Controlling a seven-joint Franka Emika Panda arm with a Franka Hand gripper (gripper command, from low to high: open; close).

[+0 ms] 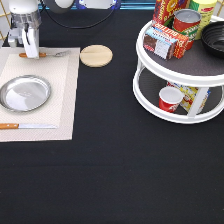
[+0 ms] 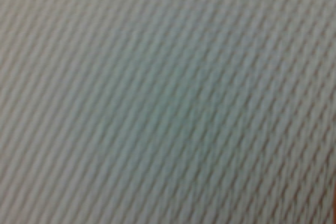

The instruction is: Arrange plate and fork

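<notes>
The gripper is standing at the placemat's far edge, near its left corner in the exterior view, fingertips down on the fork — whether they are clamping the wooden handle or parted around it, I cannot tell. The fork is along that far edge. The plate is sitting toward the mat's left side, the knife along its near edge. The wrist view is showing only ribbed placemat weave.
</notes>
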